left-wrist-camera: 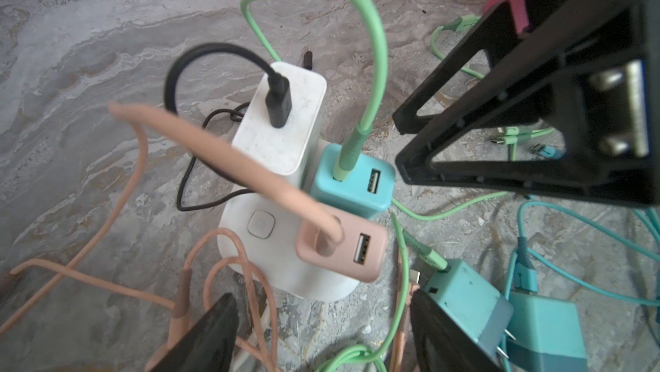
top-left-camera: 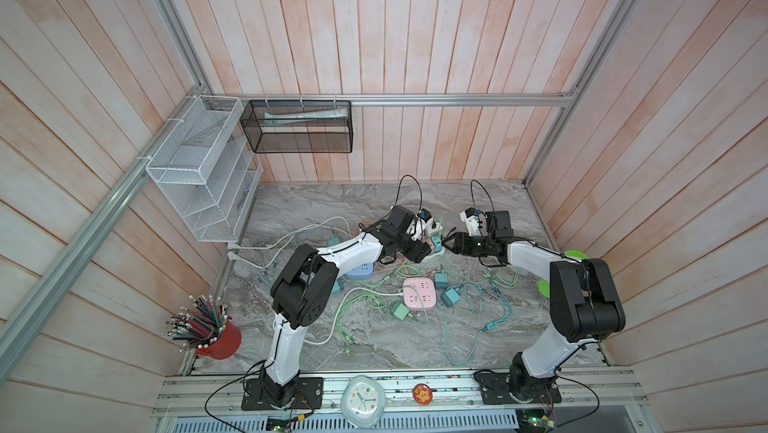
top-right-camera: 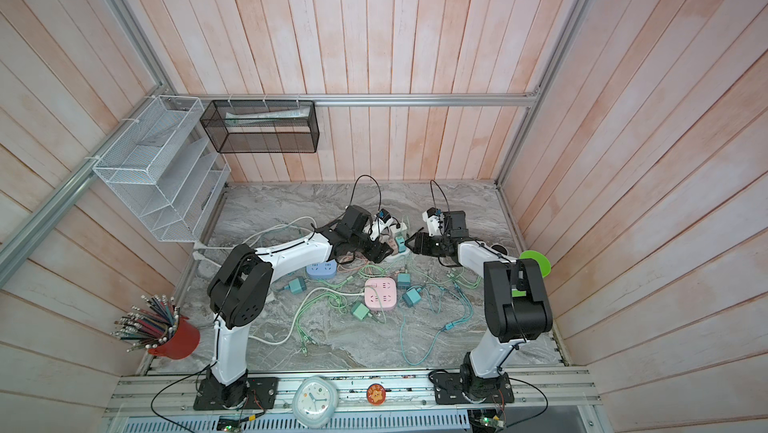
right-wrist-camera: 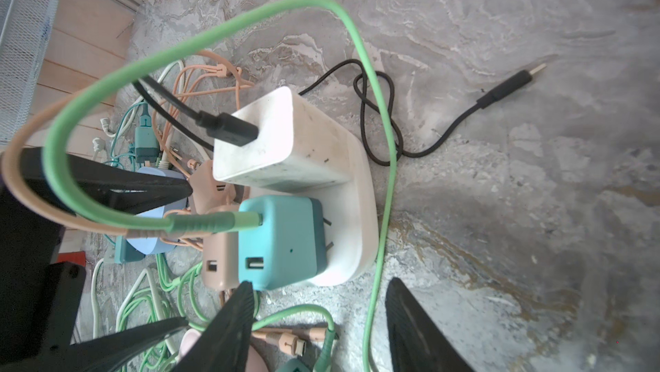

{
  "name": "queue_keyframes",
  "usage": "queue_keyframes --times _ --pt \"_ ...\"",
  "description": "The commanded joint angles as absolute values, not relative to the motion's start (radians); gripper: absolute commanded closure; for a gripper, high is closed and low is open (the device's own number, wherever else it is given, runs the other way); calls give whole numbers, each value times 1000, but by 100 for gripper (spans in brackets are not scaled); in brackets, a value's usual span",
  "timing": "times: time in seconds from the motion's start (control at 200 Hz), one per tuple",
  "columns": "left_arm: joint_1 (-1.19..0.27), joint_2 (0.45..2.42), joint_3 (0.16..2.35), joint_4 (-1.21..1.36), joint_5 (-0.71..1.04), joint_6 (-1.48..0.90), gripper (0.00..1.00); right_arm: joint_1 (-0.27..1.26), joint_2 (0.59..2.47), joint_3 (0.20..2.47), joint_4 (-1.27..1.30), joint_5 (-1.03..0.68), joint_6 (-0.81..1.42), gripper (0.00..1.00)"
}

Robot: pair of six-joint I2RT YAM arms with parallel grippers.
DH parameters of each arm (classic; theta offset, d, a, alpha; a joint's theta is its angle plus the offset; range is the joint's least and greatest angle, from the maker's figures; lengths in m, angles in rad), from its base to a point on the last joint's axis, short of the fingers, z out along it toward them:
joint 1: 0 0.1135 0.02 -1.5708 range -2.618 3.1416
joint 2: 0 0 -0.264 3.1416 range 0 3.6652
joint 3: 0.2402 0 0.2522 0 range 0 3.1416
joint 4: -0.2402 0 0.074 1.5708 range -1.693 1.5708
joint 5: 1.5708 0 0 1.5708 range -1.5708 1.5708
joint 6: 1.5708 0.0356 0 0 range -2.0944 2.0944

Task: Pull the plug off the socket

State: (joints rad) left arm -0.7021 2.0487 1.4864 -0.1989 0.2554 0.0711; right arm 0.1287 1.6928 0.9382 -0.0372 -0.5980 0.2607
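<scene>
Right gripper [right-wrist-camera: 319, 282], jaws open, sits beside the teal plug [right-wrist-camera: 282, 241] on the white socket [right-wrist-camera: 357, 181]; left gripper [left-wrist-camera: 323, 297], also open, faces its pink plug [left-wrist-camera: 332, 266].

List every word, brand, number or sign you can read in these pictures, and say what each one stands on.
No word, brand or number can be read anywhere.
Button on the white socket: a faint sign, too blurred to read.
Clock: dial figures too small to read.
Round badge: a picture; any lettering is too small to read.
</scene>
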Motion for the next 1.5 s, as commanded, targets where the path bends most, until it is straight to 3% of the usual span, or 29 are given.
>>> queue_keyframes --times 0.0,0.845,1.085,1.43,1.495 --pt "-700 2061 1489 -149 281 107 25 136 1714 943 -38 -621 267 45" --pt "-696 2196 1606 -134 301 194 32 136 1795 1040 -57 -699 289 47" --pt "-696 2214 1615 -141 292 222 44 137 1840 1074 -69 -737 302 47" --pt "-700 2220 1613 -139 287 239 50 135 1881 1074 -71 -771 305 49" --pt "-701 2220 1611 -140 285 239 56 134 1893 1077 -79 -774 308 50"
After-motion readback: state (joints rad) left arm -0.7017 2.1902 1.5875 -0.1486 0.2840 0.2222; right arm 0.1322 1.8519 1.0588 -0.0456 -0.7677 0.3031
